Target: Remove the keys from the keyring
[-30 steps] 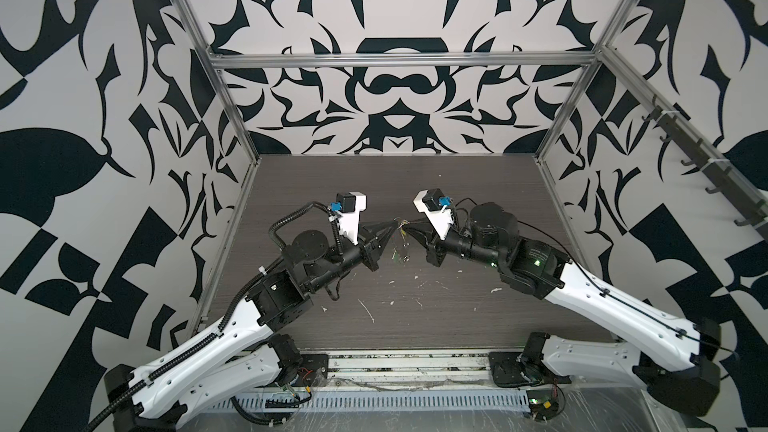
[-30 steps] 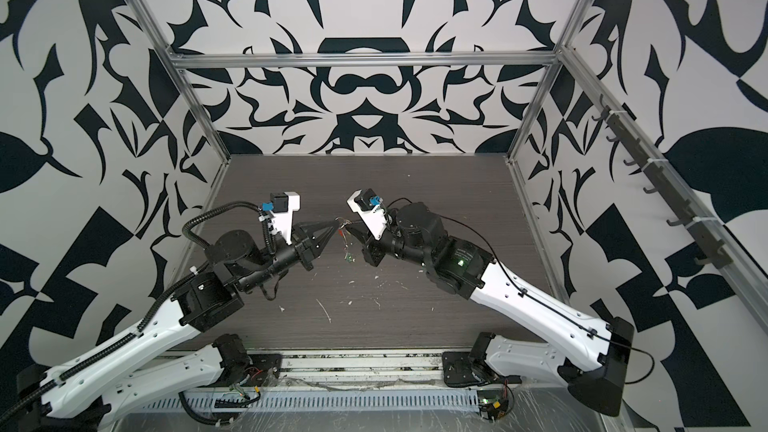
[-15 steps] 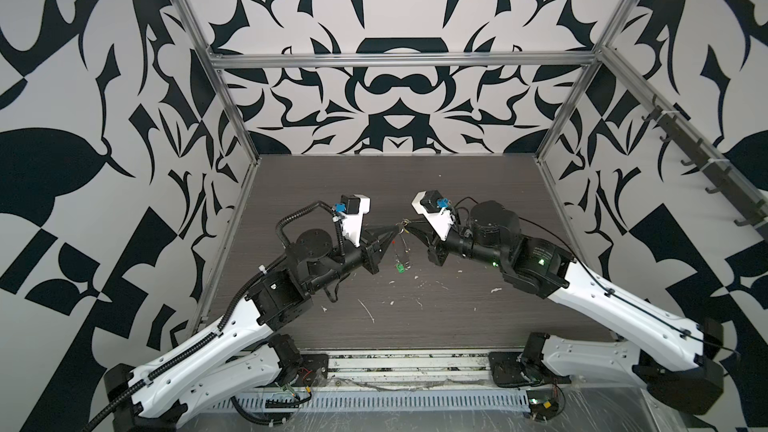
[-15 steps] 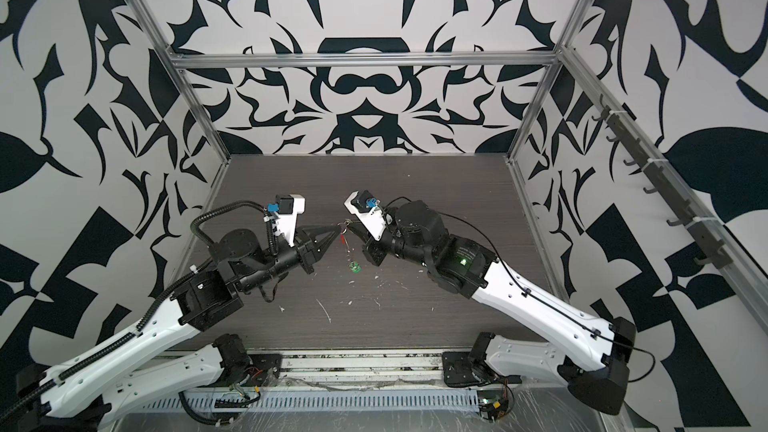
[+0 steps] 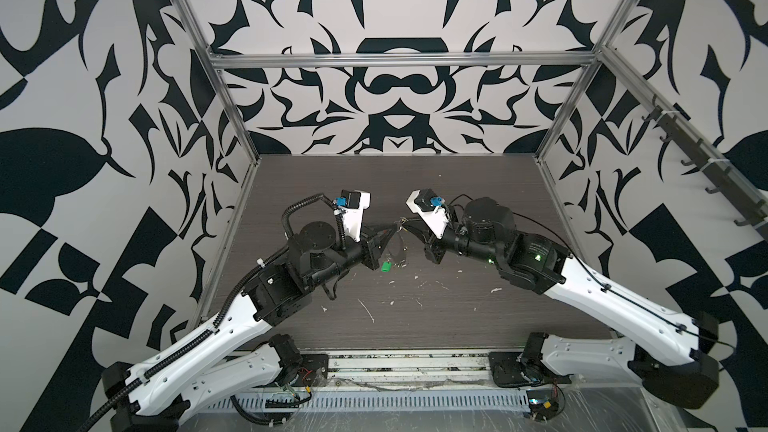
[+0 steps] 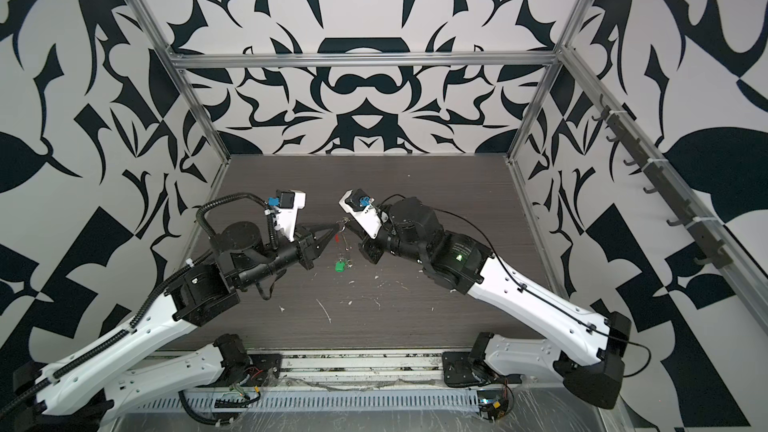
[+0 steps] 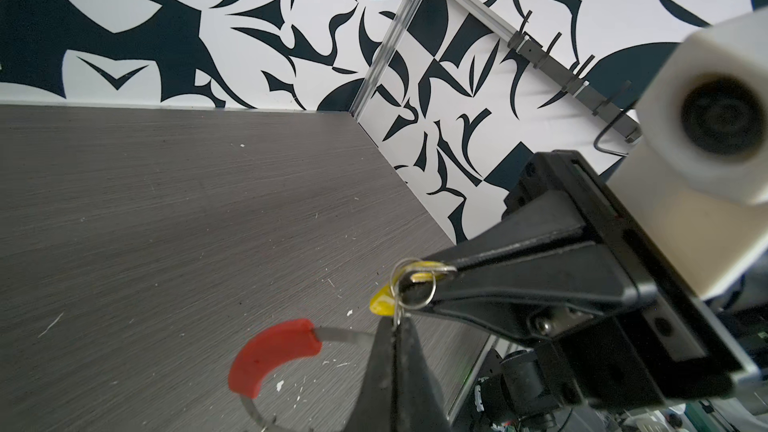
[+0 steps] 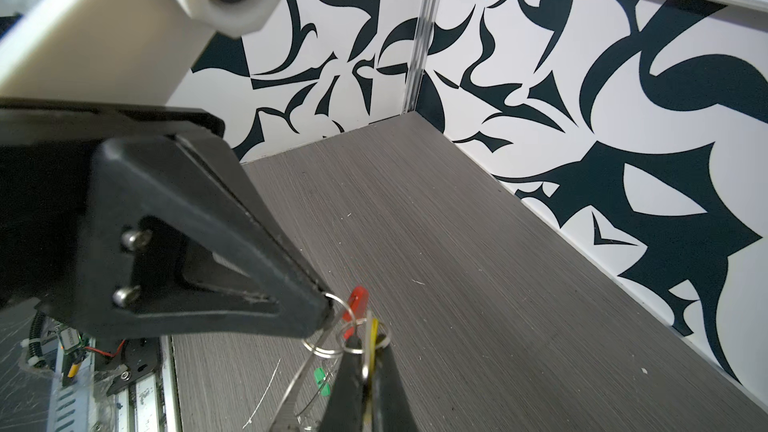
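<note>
Both grippers meet tip to tip above the middle of the table. My left gripper (image 5: 393, 225) (image 7: 397, 322) is shut on a small metal ring of the keyring (image 7: 340, 333), whose red sleeve (image 7: 274, 353) curves just beside the jaws. My right gripper (image 5: 407, 224) (image 8: 365, 347) is shut on the yellow key (image 7: 384, 303) (image 8: 374, 336), whose small ring (image 8: 361, 336) circles the fingertips. The thin wire loop (image 8: 297, 384) hangs down from the two grips. The green key (image 5: 386, 265) (image 6: 340, 266) sits at the loop's low end; I cannot tell whether it is still threaded or touches the table.
The dark wood-grain table (image 5: 478, 209) carries scattered white flecks and scratches (image 5: 368, 311) in front of the grippers. Patterned walls with metal frame posts (image 5: 552, 135) close in three sides. A hook rail (image 5: 706, 160) runs along the right wall.
The green key has come down from just under the gripper tips to lower by the table and drifted slightly left. Both arms have hardly moved and both grips stay shut.
</note>
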`<state>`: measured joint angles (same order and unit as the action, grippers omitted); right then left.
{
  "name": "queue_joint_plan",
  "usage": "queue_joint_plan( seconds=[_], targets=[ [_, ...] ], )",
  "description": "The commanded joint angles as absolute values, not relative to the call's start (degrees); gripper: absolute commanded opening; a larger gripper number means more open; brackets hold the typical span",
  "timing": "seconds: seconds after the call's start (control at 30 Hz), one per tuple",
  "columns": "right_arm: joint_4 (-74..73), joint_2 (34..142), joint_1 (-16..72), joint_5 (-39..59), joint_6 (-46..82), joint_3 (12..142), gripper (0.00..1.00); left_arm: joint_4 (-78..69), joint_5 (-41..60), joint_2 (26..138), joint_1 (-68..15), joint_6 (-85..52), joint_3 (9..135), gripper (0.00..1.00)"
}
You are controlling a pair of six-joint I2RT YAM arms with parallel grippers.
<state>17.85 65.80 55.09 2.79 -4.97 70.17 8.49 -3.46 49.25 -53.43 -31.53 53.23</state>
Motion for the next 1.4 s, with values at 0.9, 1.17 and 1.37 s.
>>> queue_joint_plan(
  seconds=[0.9, 1.17, 1.37],
  targets=[
    [19.71, 69.34, 63.29, -13.10, -16.04, 77.72, 0.00, 19.74, -4.30, 48.79, -53.53, -32.95, 57.66, 0.00],
    [17.66, 67.07, 63.35, -14.50, -14.76, 76.07, 0.00, 22.39, -7.82, 48.75, -53.54, -33.82, 58.19, 0.00],
    [17.30, 66.06, 63.31, -15.53, -14.20, 75.19, 0.00, 23.40, -9.54, 48.63, -53.53, -34.27, 58.53, 0.00]
  ],
)
